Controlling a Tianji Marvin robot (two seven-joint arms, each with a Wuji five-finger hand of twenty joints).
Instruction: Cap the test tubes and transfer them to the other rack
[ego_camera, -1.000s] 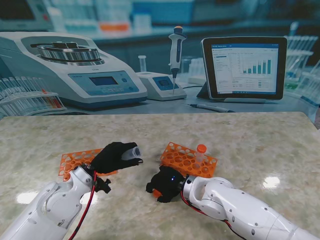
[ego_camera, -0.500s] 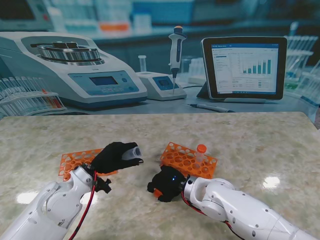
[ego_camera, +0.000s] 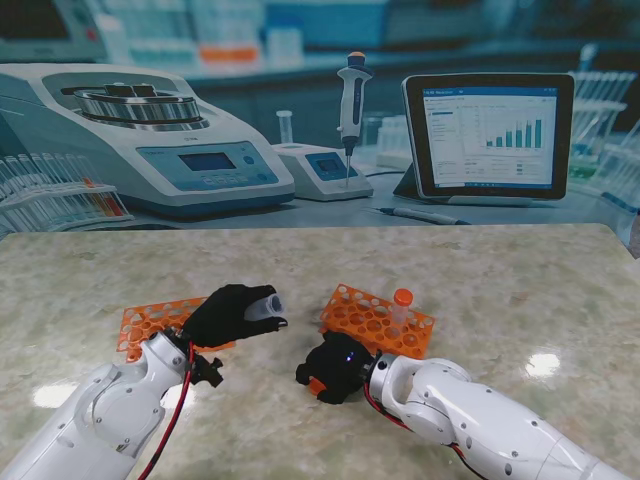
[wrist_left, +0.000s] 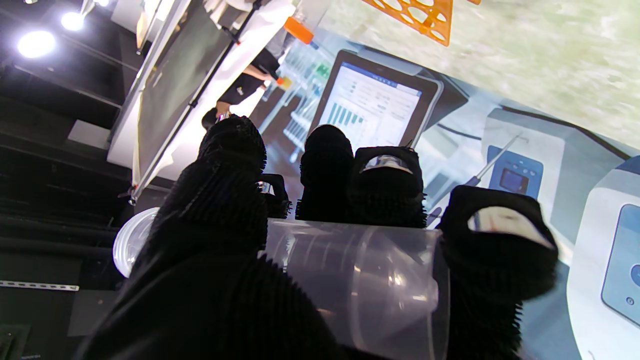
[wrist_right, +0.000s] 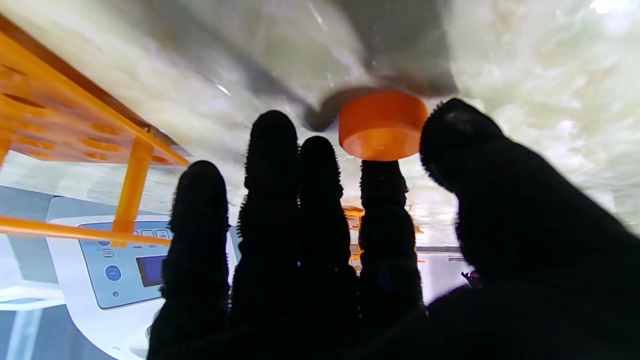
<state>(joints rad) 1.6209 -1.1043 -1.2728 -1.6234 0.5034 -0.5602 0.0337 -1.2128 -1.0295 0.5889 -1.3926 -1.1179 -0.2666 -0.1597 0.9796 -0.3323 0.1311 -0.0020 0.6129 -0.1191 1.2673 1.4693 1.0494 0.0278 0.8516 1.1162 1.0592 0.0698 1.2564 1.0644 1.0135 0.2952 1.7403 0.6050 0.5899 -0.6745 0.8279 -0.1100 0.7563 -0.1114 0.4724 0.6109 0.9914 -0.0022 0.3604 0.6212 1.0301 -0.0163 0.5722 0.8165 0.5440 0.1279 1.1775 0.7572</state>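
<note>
My left hand (ego_camera: 225, 312) is raised over the left orange rack (ego_camera: 150, 322) and shut on a clear, uncapped test tube (ego_camera: 262, 304) lying sideways, mouth pointing right. The left wrist view shows the tube (wrist_left: 350, 280) across the palm under curled fingers (wrist_left: 225, 200). My right hand (ego_camera: 335, 367) rests low on the table, nearer to me than the right orange rack (ego_camera: 375, 320). A loose orange cap (wrist_right: 382, 125) lies on the table between its thumb and forefinger; the other fingers (wrist_right: 300, 225) are stretched out. Only an orange sliver of the cap (ego_camera: 316, 386) shows under that hand.
One tube with an orange cap (ego_camera: 402, 300) stands in the right rack. The rack's edge (wrist_right: 75, 125) is close beside my right hand. A backdrop of lab equipment rises behind the table's far edge.
My right hand has crept slightly to the right, staying low over the cap. The left hand and its tube have not moved.
</note>
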